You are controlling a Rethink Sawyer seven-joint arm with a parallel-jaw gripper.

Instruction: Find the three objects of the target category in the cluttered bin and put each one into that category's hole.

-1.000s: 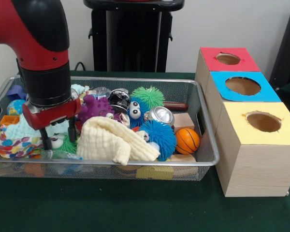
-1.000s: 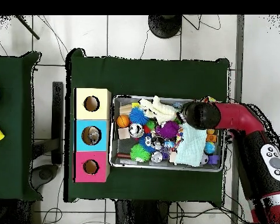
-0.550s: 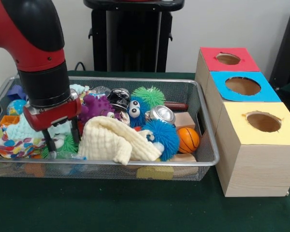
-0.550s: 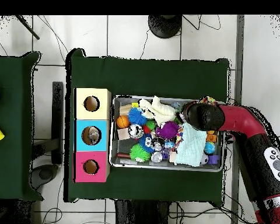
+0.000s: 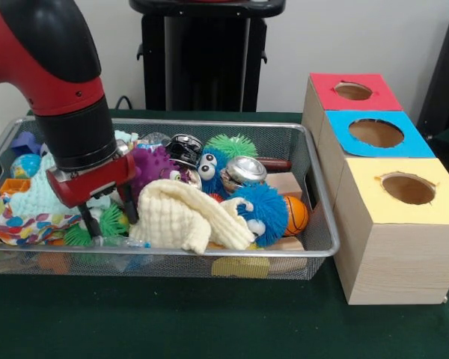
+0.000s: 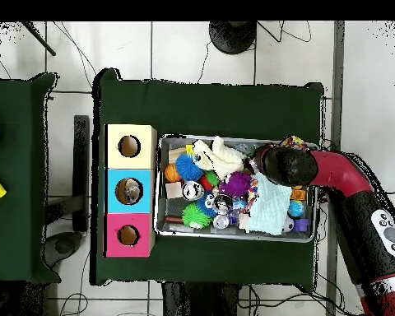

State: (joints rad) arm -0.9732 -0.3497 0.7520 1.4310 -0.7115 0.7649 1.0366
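Shifted rightward since the earlier frame, the gripper point(image 5: 106, 218) is lowered with fingers spread wide around a green spiky ball point(image 5: 112, 221) beside the cream cloth point(image 5: 187, 213), lower left of the wire bin point(image 5: 314, 179).

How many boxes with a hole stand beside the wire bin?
3, in a row: the red box farthest back, the blue box in the middle, the yellow box nearest the camera.
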